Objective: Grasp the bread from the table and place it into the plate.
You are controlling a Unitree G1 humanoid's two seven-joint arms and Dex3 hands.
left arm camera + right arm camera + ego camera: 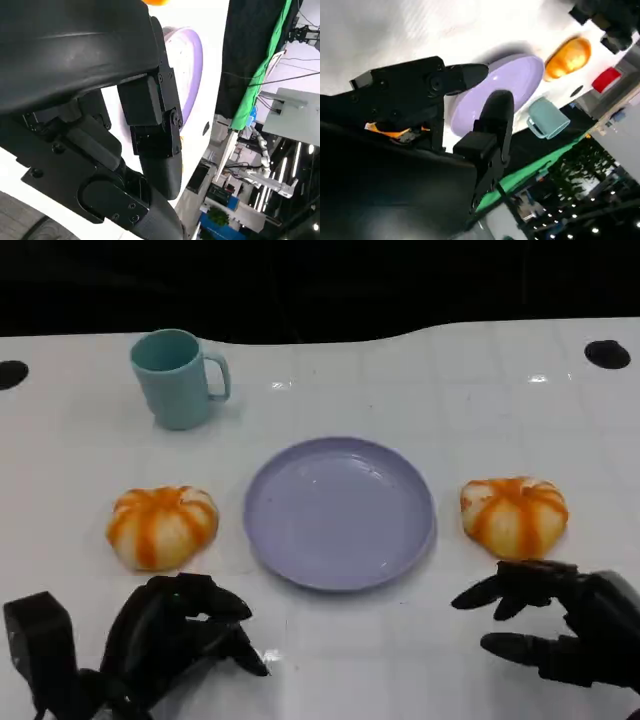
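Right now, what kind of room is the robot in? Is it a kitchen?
Probably not a kitchen; it looks more like a lab or workshop. Behind the white table hang a green cloth and cables, with machines and bright ceiling lights beyond. The plate, cup and two breads look set out for practice.

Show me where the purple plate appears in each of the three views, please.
Head view: the purple plate lies mid-table, between two breads.
Left wrist view: a slice of its rim shows past the left hand.
Right wrist view: it lies beyond the right hand.
Shared landmark: the teal mug, also in the right wrist view.
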